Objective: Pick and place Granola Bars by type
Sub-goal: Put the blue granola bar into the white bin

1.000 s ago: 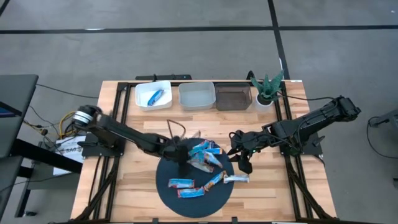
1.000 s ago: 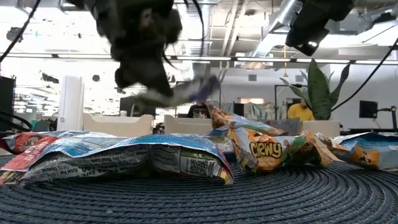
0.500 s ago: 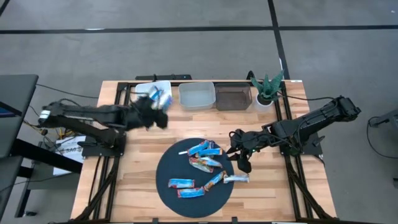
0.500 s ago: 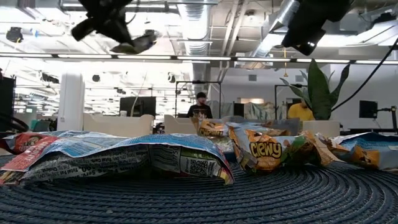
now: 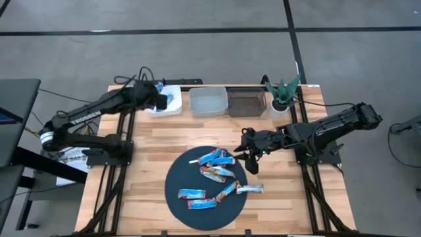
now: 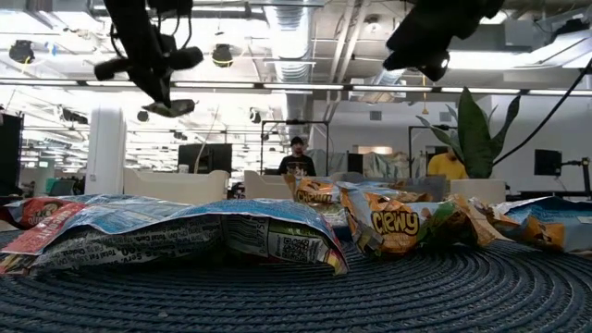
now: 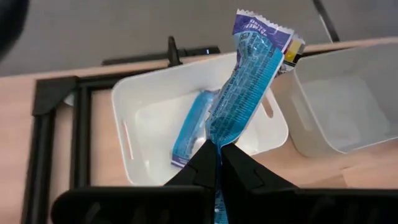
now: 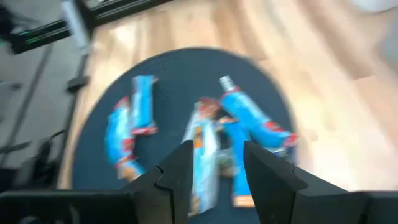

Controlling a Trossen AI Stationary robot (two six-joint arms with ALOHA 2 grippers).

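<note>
Several granola bars, blue and brown-orange (image 5: pixel 217 158) (image 8: pixel 245 121), lie flat on a round dark mat (image 5: pixel 177 181). My left gripper (image 5: pixel 160 100) (image 7: pixel 219 163) is shut on a blue bar (image 7: pixel 245 81) over the white left bin (image 5: pixel 150 106), where another blue bar (image 7: pixel 193 127) lies on the floor. My right gripper (image 5: pixel 248 158) (image 8: pixel 214 165) hovers open above the mat's right edge, touching nothing. In the low view the bars (image 6: pixel 231 231) fill the foreground, with both grippers high above. My left gripper pinches the blue bar between its two fingers at one end (image 7: pixel 217 142). The rest of the wrapper juts out ahead of the fingers, along them. The bar is lifted clear and hangs over the white bin's inside.
A pale middle bin (image 5: pixel 208 101) and a brown bin (image 5: pixel 247 104) stand in a row right of the white one, with a potted plant (image 5: pixel 281 93) at the far right. A thin white strip (image 5: pixel 193 160) lies on the mat. Bare wood surrounds the mat.
My left gripper has carried the blue bar up from above the mat and across to the far left, and now holds it over the white bin, still shut on it. My right gripper has shifted a little toward the table's left, over the mat's edge.
</note>
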